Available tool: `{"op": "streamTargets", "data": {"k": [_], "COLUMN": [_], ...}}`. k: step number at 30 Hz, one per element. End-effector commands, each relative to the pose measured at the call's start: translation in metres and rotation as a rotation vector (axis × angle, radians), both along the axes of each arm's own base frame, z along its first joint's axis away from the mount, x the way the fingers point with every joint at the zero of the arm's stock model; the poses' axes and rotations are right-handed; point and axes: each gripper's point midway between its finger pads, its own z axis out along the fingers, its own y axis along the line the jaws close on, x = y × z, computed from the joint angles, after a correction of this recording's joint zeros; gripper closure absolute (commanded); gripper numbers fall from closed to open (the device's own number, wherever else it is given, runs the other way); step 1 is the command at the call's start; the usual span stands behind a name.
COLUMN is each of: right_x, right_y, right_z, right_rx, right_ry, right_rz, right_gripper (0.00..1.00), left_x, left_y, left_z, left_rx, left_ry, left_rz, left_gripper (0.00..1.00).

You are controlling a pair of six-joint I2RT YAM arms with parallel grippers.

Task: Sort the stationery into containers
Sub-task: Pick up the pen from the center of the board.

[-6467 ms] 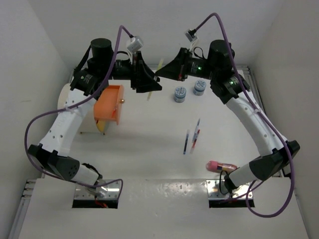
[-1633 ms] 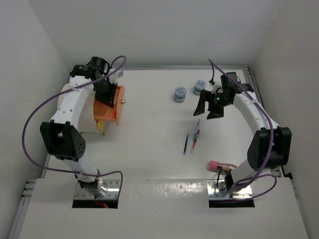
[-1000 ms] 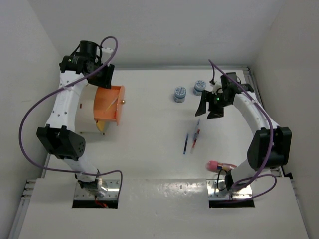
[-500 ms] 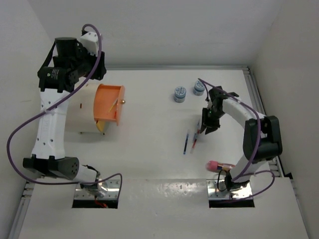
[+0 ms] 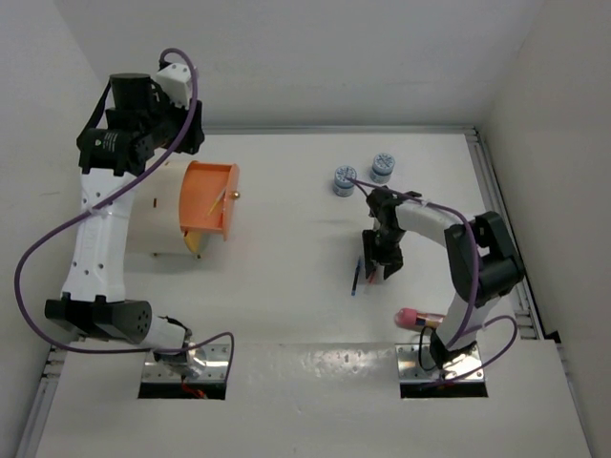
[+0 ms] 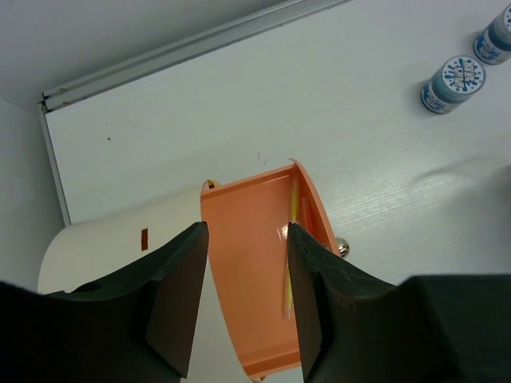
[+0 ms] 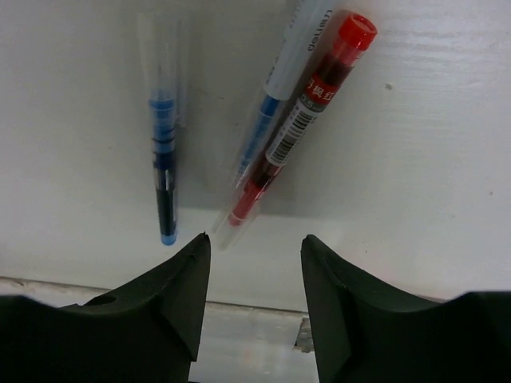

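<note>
Three pens lie on the table: a dark blue one (image 7: 164, 159), a clear blue one (image 7: 275, 88) and a red one (image 7: 299, 120) touching it. My right gripper (image 7: 255, 239) hovers open just short of their tips, holding nothing; from above it (image 5: 382, 265) covers part of the red pen. My left gripper (image 6: 247, 231) is raised high over the orange drawer (image 6: 247, 271), open and empty. A thin yellow-orange pen (image 6: 289, 255) lies inside that drawer. The cream drum (image 6: 104, 247) sits beside it. Two round blue-and-white pieces (image 5: 345, 180) (image 5: 382, 166) stand at the back. A pink-and-tan cylinder (image 5: 420, 318) lies near the right base.
The drawer (image 5: 208, 198) sticks out of the drum (image 5: 143, 219) toward the table's middle, its small metal knob (image 5: 236, 196) pointing right. Grey walls close in the table at the back and both sides. A metal rail (image 5: 496, 210) runs along the right edge.
My right gripper has come from beside the round pieces toward the near side and now sits over the pens. My left arm has lifted higher above the drawer.
</note>
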Motion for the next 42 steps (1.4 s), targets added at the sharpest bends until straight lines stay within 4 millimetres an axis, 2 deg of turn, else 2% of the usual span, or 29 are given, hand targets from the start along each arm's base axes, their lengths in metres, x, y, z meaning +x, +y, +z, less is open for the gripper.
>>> {"op": "streamTargets", "data": {"k": [1, 5, 9, 14, 16, 17, 19, 21, 24, 25, 26, 27, 29, 31, 32, 33, 34, 35, 36, 37, 38, 40, 41, 42], "right_x": [-0.003, -0.010, -0.006, -0.008, -0.010, -0.016, -0.025, -0.032, -0.035, -0.030, -0.033, -0.023, -0.016, 0.010, 0.029, 0.041, 0.051, 0.069, 0.072, 0.077, 0.083, 0.084, 0.089, 0.083], "right_y": [0.002, 0.003, -0.001, -0.019, -0.026, -0.029, -0.035, -0.025, -0.020, -0.019, -0.019, -0.016, -0.009, 0.008, 0.019, 0.040, 0.052, 0.067, 0.088, 0.101, 0.122, 0.147, 0.160, 0.177], "right_z": [-0.011, -0.023, -0.032, -0.035, -0.033, -0.033, -0.027, -0.020, 0.000, 0.014, 0.022, 0.040, 0.064, 0.104, 0.127, 0.158, 0.178, 0.202, 0.231, 0.248, 0.266, 0.303, 0.325, 0.340], "right_rx": [-0.029, -0.058, -0.078, -0.121, -0.121, -0.123, -0.108, -0.008, 0.080, 0.095, 0.105, 0.134, 0.184, 0.279, 0.331, 0.436, 0.485, 0.541, 0.624, 0.666, 0.728, 0.836, 0.892, 0.954], "right_ry": [0.005, 0.028, 0.027, 0.029, 0.037, 0.047, 0.047, 0.059, 0.006, -0.047, -0.051, -0.123, -0.174, -0.312, -0.423, -0.510, -0.577, -0.691, -0.749, -0.795, -0.845, -0.916, -0.988, -0.991], "right_rz": [-0.032, -0.028, -0.031, -0.058, -0.077, -0.075, -0.053, -0.016, 0.099, 0.118, 0.137, 0.181, 0.203, 0.248, 0.266, 0.300, 0.318, 0.345, 0.374, 0.394, 0.412, 0.459, 0.480, 0.494], "right_gripper": [0.51, 0.52, 0.54, 0.66, 0.71, 0.80, 0.89, 0.98, 1.00, 1.00, 1.00, 1.00, 1.00, 1.00, 1.00, 1.00, 1.00, 1.00, 1.00, 1.00, 1.00, 1.00, 1.00, 1.00], "left_x": [0.000, 0.000, 0.002, 0.004, 0.003, 0.003, 0.003, 0.003, 0.002, 0.002, 0.001, 0.001, -0.003, -0.009, -0.021, -0.029, -0.044, -0.058, -0.065, -0.078, -0.088, -0.101, -0.108, -0.111], "left_y": [0.004, 0.006, 0.008, 0.007, 0.006, 0.006, 0.007, 0.007, 0.004, 0.004, 0.003, 0.002, -0.002, -0.012, -0.031, -0.045, -0.071, -0.081, -0.093, -0.106, -0.117, -0.132, -0.141, -0.146], "left_z": [0.012, 0.010, 0.008, 0.005, 0.005, 0.004, 0.005, 0.004, 0.005, 0.006, 0.007, 0.011, 0.017, 0.022, 0.032, 0.030, 0.041, 0.050, 0.037, 0.060, 0.067, 0.073, 0.073, 0.069], "left_rx": [-0.003, 0.005, 0.013, 0.013, 0.011, 0.013, 0.012, 0.010, -0.006, -0.009, -0.018, -0.028, -0.051, -0.094, -0.158, -0.211, -0.289, -0.315, -0.437, -0.473, -0.591, -0.650, -0.703, -0.704], "left_ry": [-0.049, -0.048, -0.044, -0.038, -0.037, -0.036, -0.038, -0.040, -0.044, -0.049, -0.053, -0.063, -0.077, -0.085, -0.102, -0.087, -0.114, -0.149, -0.069, -0.163, -0.123, -0.179, -0.141, -0.130], "left_rz": [0.016, 0.023, 0.026, 0.025, 0.019, 0.018, 0.020, 0.019, 0.015, 0.016, 0.010, 0.009, -0.013, -0.079, -0.204, -0.282, -0.452, -0.523, -0.539, -0.646, -0.672, -0.786, -0.805, -0.823], "left_gripper": [0.49, 0.49, 0.50, 0.49, 0.49, 0.49, 0.49, 0.49, 0.49, 0.49, 0.50, 0.50, 0.51, 0.52, 0.53, 0.53, 0.53, 0.52, 0.51, 0.50, 0.49, 0.49, 0.49, 0.49]}}
